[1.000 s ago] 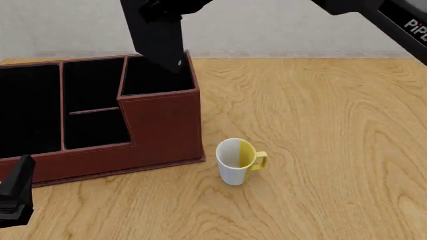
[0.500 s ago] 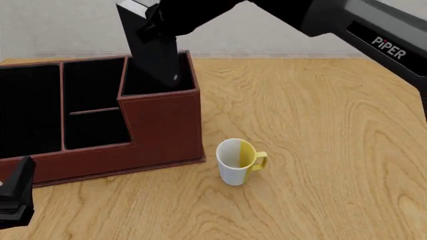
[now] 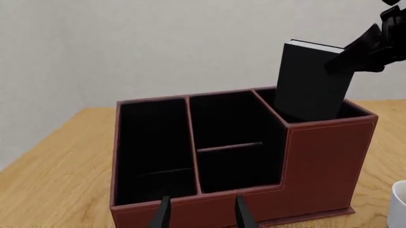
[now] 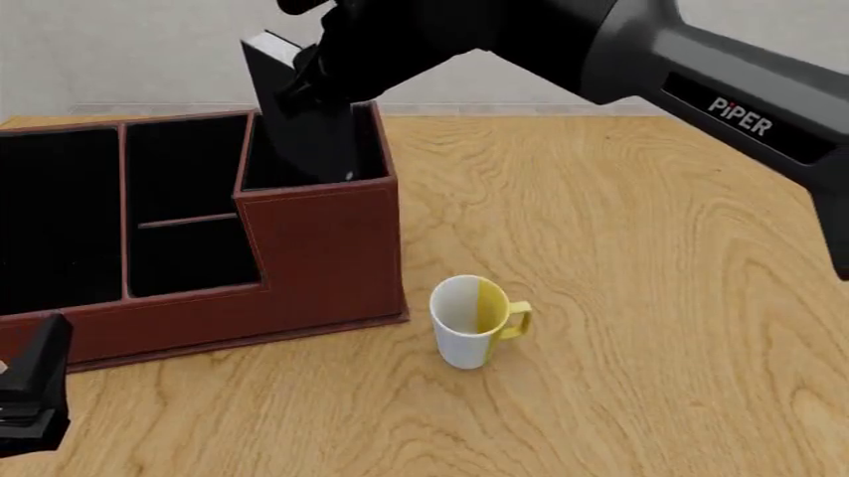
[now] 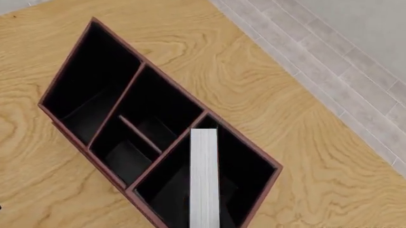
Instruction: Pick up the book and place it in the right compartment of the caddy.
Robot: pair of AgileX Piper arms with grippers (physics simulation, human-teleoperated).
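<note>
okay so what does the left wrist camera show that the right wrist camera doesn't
Only the left wrist view shows the left gripper, its fingers apart near the caddy's low front wall, the right arm's gripper at the book's top, and the mug's rim. Only the right wrist view shows the book's pale page edges from above and the grey floor strip past the table. Both show the caddy and the book standing tilted in the right compartment.

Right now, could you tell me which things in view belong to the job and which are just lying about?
Part of the job:
- book, lower end inside the right compartment
- caddy
- right end effector, holding the book

Lying about:
- white-and-yellow mug, on the table beside the caddy
- left end effector, open and idle
</note>
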